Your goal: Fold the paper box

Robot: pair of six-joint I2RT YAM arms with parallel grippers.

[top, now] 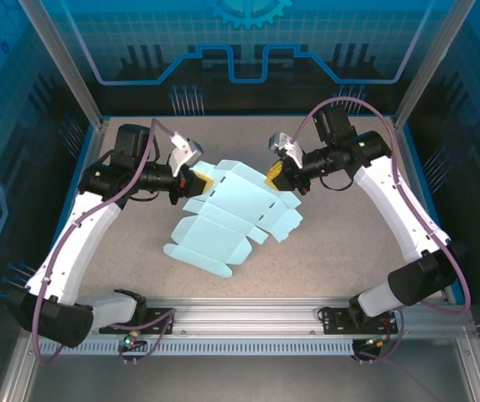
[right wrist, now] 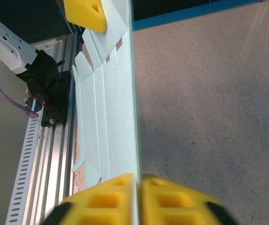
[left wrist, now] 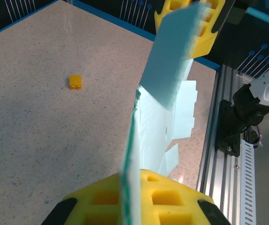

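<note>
The paper box (top: 231,213) is a light blue-teal die-cut sheet with jagged flaps. Its far edge is lifted and its near flaps hang above the table. My left gripper (top: 196,180) is shut on the sheet's far left corner. In the left wrist view its yellow pads (left wrist: 172,192) clamp the card (left wrist: 172,61) edge-on. My right gripper (top: 280,174) holds the far right corner. Seen from the right wrist, the sheet (right wrist: 111,117) runs between its yellow pads (right wrist: 120,197), which sit nearly closed on it. The other arm's yellow finger (right wrist: 85,14) shows at the sheet's far end.
A small orange-yellow block (left wrist: 75,81) lies on the speckled table, left of the sheet in the left wrist view. The aluminium rail (top: 240,318) with the arm bases runs along the near edge. Blue walls enclose the table's sides and back.
</note>
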